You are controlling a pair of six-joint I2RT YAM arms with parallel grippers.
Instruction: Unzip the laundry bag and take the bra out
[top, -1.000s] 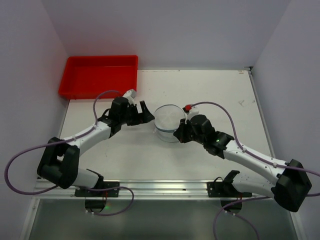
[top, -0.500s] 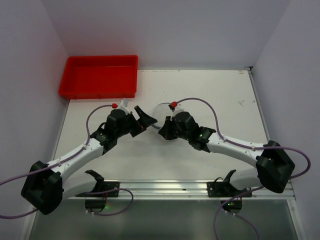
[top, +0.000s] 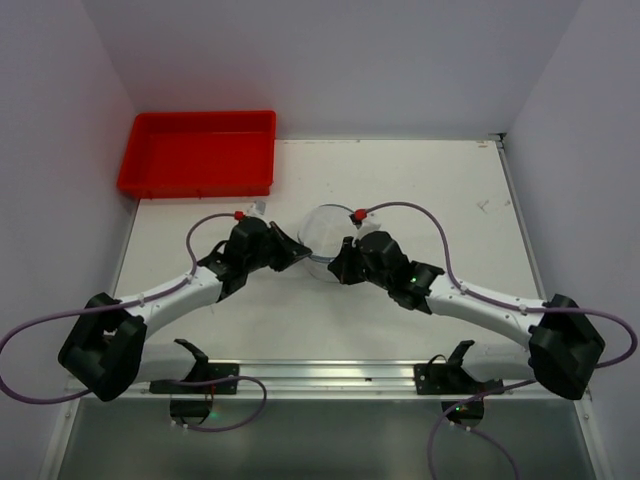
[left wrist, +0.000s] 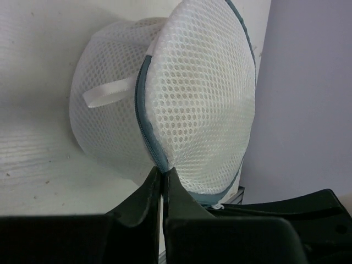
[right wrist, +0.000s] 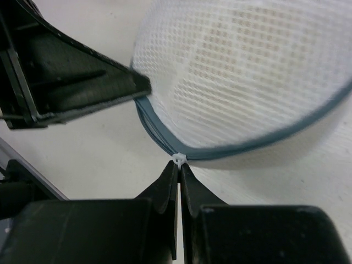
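Observation:
The laundry bag (top: 327,236), a round white mesh pouch with a grey-blue zipper band, stands on the table between both grippers. My left gripper (left wrist: 163,171) is shut on the zipper band (left wrist: 144,118) at the bag's left edge (top: 303,252). My right gripper (right wrist: 179,165) is shut on the small white zipper pull (right wrist: 179,159) at the bag's near rim (top: 340,266). The left gripper's black fingers (right wrist: 104,88) show in the right wrist view, touching the rim. A pale beige shape (right wrist: 220,60) shows dimly through the mesh; the bra itself is hidden inside.
A red rectangular tray (top: 197,152) sits at the back left corner. White walls close in on the left, right and back. A metal rail (top: 320,375) runs along the near edge.
My left gripper, open a second ago, has moved in to the bag's left edge and shut on the zipper band. The right gripper stayed shut at the bag's near rim.

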